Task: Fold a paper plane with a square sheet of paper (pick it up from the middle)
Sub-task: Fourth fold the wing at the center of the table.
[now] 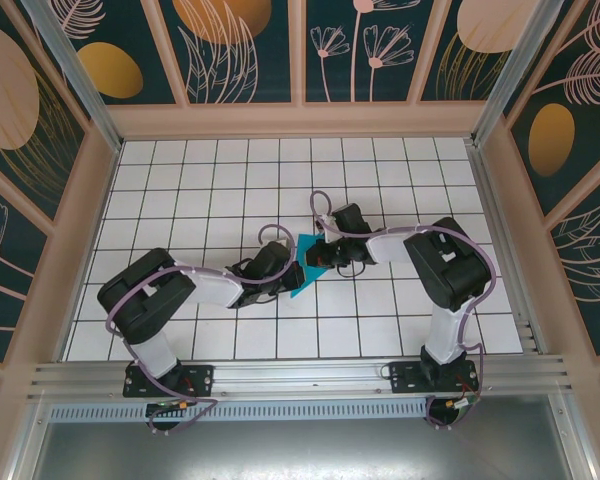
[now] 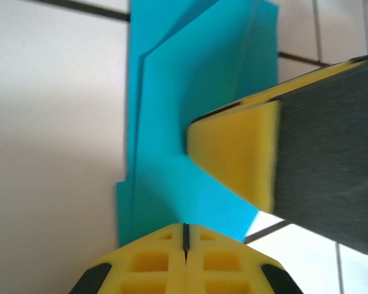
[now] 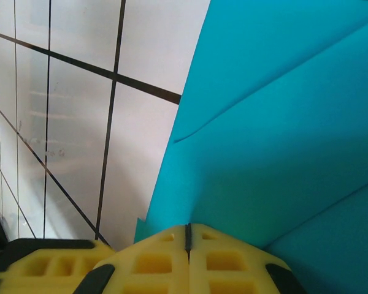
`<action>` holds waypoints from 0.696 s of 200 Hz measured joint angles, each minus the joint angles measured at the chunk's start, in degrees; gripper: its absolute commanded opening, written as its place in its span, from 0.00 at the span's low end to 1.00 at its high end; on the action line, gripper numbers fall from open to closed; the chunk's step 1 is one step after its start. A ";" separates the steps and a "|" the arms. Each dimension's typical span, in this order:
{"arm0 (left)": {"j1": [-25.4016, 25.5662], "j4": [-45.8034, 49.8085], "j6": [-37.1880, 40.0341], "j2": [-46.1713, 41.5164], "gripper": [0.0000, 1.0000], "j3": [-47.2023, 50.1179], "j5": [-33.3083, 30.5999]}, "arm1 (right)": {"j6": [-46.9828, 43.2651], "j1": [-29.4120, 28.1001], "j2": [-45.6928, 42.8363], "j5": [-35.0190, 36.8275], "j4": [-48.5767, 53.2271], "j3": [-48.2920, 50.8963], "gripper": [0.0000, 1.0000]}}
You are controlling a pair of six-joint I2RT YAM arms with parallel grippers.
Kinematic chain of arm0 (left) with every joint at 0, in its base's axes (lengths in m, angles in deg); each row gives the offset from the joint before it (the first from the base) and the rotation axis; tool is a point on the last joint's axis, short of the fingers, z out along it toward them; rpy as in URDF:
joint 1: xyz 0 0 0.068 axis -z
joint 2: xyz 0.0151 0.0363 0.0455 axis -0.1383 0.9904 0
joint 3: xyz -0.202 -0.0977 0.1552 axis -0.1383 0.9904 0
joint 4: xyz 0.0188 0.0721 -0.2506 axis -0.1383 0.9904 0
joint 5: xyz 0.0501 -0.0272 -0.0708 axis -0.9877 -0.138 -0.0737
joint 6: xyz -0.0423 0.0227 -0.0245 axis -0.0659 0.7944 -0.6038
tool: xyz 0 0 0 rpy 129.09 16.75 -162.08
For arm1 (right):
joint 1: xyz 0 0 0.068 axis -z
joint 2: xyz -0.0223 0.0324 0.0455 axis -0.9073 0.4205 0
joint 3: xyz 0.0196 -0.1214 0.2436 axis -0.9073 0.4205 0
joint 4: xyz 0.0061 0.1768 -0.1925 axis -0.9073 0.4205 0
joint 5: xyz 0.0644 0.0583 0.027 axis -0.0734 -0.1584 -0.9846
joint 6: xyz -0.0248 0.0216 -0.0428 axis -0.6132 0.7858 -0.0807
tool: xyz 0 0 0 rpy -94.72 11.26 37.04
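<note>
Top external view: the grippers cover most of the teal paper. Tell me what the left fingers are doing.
Observer: In the left wrist view, the left gripper has its fingertips closed together at the near edge of the square sheet of paper.
Operator: Report the folds.
Observer: The right wrist view shows overlapping layers with diagonal creases, so the sheet is partly folded.
Operator: Now the right gripper.
Observer: The right gripper is shut too, tips against the paper. I cannot tell whether it is pinching or pressing.

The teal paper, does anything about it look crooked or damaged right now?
No tear or crumpling shows. The folded paper has uneven layers: in the left wrist view a lower layer juts out as a small step along its left edge. Possibly just mid-fold.
</note>
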 measured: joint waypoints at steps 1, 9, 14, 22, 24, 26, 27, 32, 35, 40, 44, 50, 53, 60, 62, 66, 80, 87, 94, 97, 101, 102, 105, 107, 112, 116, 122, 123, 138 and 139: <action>0.00 0.02 0.00 0.00 0.00 -0.02 -0.02 | -0.02 0.00 0.00 0.00 0.00 0.00 0.00; 0.00 0.22 -0.11 0.04 0.00 -0.20 0.13 | -0.24 0.11 -0.02 0.02 0.22 -0.13 0.00; 0.00 0.20 -0.20 0.15 0.00 -0.26 0.17 | -0.39 0.28 -0.02 0.00 0.33 -0.17 0.00; 0.00 0.24 -0.24 0.15 0.00 -0.28 0.28 | -0.70 0.42 0.00 -0.07 0.42 -0.22 0.00; 0.00 0.26 -0.26 0.17 0.00 -0.28 0.26 | -0.79 0.59 0.00 -0.07 0.42 -0.22 0.00; 0.00 0.26 -0.26 0.17 0.00 -0.28 0.26 | -0.94 0.68 -0.02 -0.09 0.46 -0.22 0.00; 0.00 0.26 -0.26 0.17 0.00 -0.28 0.26 | -0.96 0.68 0.00 -0.11 0.46 -0.22 0.00; 0.00 0.31 -0.35 0.17 0.00 -0.28 0.28 | -1.36 1.11 0.00 -0.24 0.59 -0.22 0.00; 0.00 0.33 -0.44 0.17 0.00 -0.28 0.31 | -1.49 1.31 0.00 -0.26 0.63 -0.24 0.00; 0.00 0.35 -0.48 0.17 0.00 -0.28 0.33 | -1.79 1.90 0.00 -0.39 0.72 -0.28 0.00; 0.00 0.37 -0.59 0.17 0.00 -0.26 0.33 | -2.12 2.49 0.00 -0.46 0.81 -0.39 0.00; 0.00 0.35 -0.66 0.17 0.00 -0.22 0.35 | -2.43 3.32 0.04 -0.39 0.83 -0.59 0.00; 0.00 0.33 -0.68 0.17 0.00 -0.17 0.35 | -2.71 3.91 0.09 -0.39 0.83 -0.76 0.00; 0.00 0.17 -0.74 0.15 0.00 -0.04 0.37 | -3.19 5.16 0.31 -0.35 0.81 -1.25 0.00; 0.00 0.15 -0.79 0.15 0.00 0.00 0.37 | -3.28 5.55 0.39 -0.31 0.81 -1.44 0.00; 0.00 -0.04 -0.87 0.13 0.00 0.09 0.39 | -3.43 6.25 0.66 -0.28 0.83 -1.81 0.00; 0.00 -0.55 -1.11 0.04 0.00 0.46 0.42 | -3.93 8.79 1.88 0.57 0.83 -3.74 0.00; 0.00 -0.72 -1.16 -0.04 0.00 0.66 0.44 | -4.35 9.86 2.56 1.20 0.87 -4.74 0.00; 0.00 -0.79 -1.29 -0.15 0.00 0.81 0.46 | -4.57 10.78 3.04 1.77 1.01 -5.66 0.00; 0.00 -0.79 -1.29 -0.24 0.00 0.85 0.50 | -4.72 11.13 3.15 2.05 1.03 -5.99 0.00; 0.00 -0.79 -1.31 -0.24 0.00 0.90 0.55 | -4.74 11.45 3.28 2.36 1.07 -6.34 0.00; 0.00 -0.79 -1.31 -0.28 0.00 0.92 0.55 | -4.79 11.56 3.28 2.49 1.07 -6.45 0.00; 0.00 -0.76 -1.31 -0.33 0.00 0.92 0.57 | -4.76 11.74 3.28 2.64 1.07 -6.67 0.00; 0.00 -0.74 -1.31 -0.35 0.00 0.92 0.59 | -4.81 11.85 3.28 2.73 1.09 -6.82 0.00; 0.00 -0.70 -1.31 -0.35 0.00 0.92 0.59 | -4.85 11.98 3.28 2.86 1.07 -7.10 0.00; 0.00 -0.70 -1.31 -0.35 0.00 0.92 0.59 | -4.96 12.00 3.21 2.91 1.07 -7.23 0.00; 0.00 -0.68 -1.31 -0.35 0.00 0.92 0.61 | -5.01 11.91 3.06 2.91 1.01 -7.30 0.00; 0.00 -0.68 -1.31 -0.35 0.00 0.92 0.61 | -5.01 11.89 3.02 2.91 1.03 -7.30 0.00; 0.00 -0.68 -1.31 -0.35 0.00 0.92 0.61 | -5.11 10.99 1.75 3.13 1.14 -6.45 0.00; 0.00 -0.68 -1.31 -0.35 0.00 0.92 0.61 | -5.11 10.95 1.68 3.13 1.14 -6.38 0.00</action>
